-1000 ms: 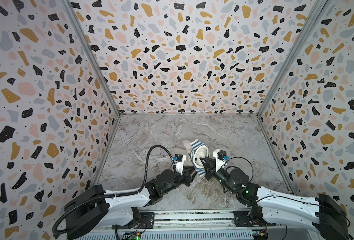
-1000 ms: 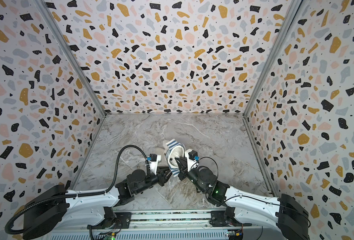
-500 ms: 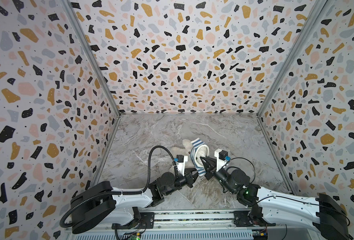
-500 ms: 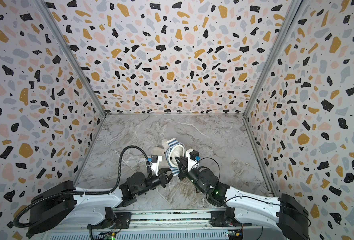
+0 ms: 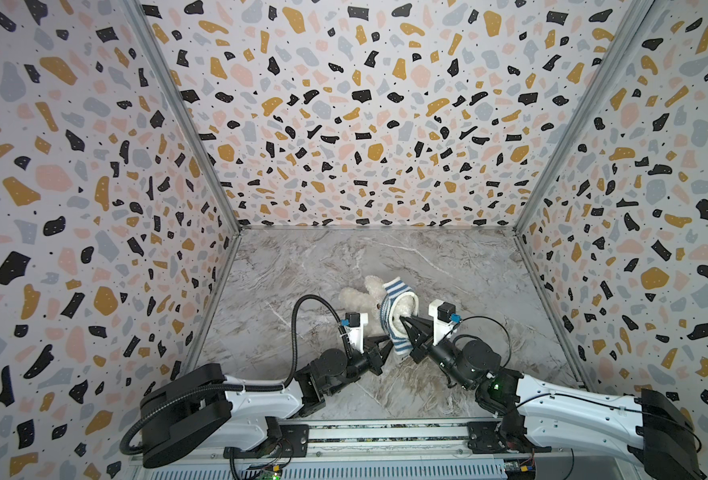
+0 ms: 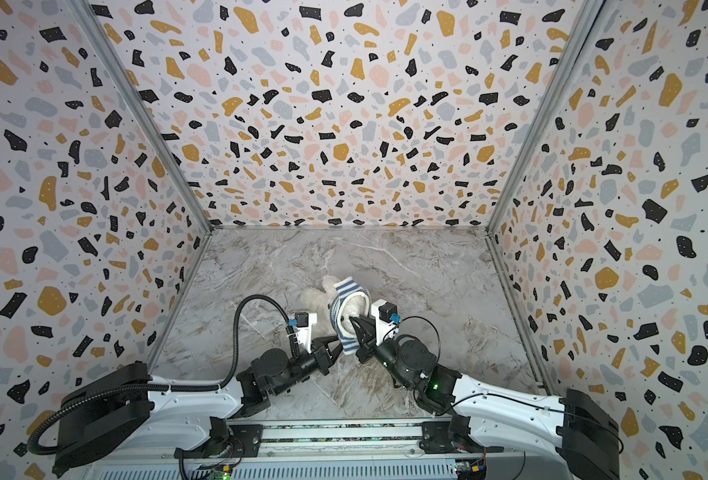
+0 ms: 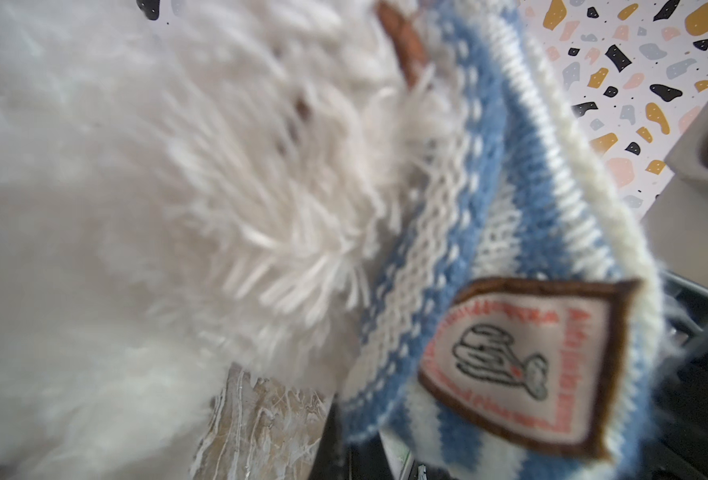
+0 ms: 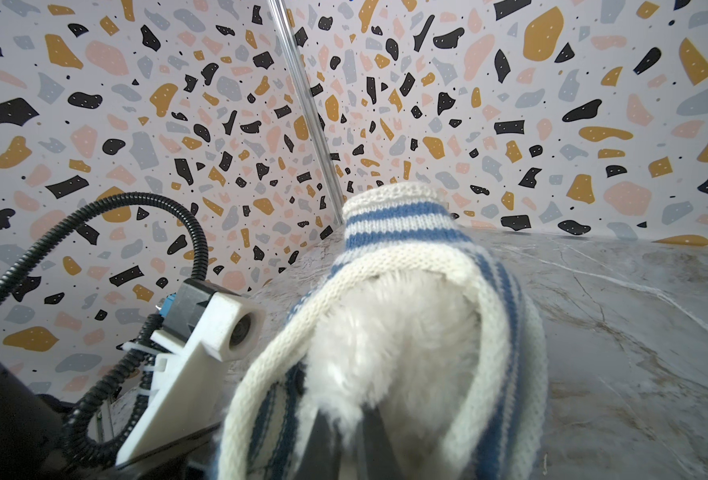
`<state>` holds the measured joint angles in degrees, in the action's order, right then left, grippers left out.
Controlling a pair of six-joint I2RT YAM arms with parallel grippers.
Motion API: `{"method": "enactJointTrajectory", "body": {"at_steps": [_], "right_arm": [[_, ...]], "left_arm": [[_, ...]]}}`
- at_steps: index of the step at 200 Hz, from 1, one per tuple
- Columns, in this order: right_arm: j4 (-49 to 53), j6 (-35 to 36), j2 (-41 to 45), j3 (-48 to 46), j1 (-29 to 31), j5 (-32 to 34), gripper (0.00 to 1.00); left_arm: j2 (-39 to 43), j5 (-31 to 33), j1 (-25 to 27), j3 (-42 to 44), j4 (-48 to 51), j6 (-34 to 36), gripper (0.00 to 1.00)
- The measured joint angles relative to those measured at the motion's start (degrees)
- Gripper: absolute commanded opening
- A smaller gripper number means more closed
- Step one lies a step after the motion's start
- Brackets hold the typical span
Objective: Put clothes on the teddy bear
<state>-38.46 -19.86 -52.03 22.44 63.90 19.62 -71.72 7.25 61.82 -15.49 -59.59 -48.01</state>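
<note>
Right wrist view: a soft, light, squashy teddy bear (image 8: 393, 345) lies mid-table, half inside a stretchy striped shirt (image 8: 402, 232). At its 5 o'clock, the right gripper (image 8: 346, 436) is closed on fur. At its 7 o'clock, the left gripper (image 5: 386, 348) is closed, probably on the hem. The knit edges look like the best place to grip.

Far counter (image 5: 385, 257) lies open; teddy bear (image 5: 354, 297) and striped shirt (image 5: 393, 291) crowd the near middle; walls (image 5: 94, 208) close left, right, far.

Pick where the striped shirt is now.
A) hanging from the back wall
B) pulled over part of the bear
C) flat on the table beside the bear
B: in the right wrist view, white fur of the bear fills the opening of the shirt.
</note>
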Motion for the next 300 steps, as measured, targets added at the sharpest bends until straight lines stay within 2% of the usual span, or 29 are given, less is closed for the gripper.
{"method": "enactJointTrajectory", "body": {"at_steps": [32,105,196,241,300], "right_arm": [[1.38,-0.22,0.33,0.0,0.0,0.35,0.0],[3.02,-0.66,0.24,0.0,-0.02,0.11,0.0],[4.35,-1.7,1.51,-0.26,-0.87,-2.4,0.0],[4.5,-2.4,3.15,-1.09,-1.29,-3.41,0.0],[3.26,-4.26,3.15,-1.77,-2.25,-3.78,0.0]], "left_arm": [[0.48,0.0,-1.62,0.35,0.37,0.26,0.0],[2.99,-4.68,-5.62,1.9,1.55,0.94,0.0],[6.86,-5.57,-5.88,1.44,8.17,5.4,0.0],[9.09,-8.76,-6.05,0.85,12.48,9.88,0.0],[10.12,-13.0,-6.34,1.51,12.15,11.37,0.0]]}}
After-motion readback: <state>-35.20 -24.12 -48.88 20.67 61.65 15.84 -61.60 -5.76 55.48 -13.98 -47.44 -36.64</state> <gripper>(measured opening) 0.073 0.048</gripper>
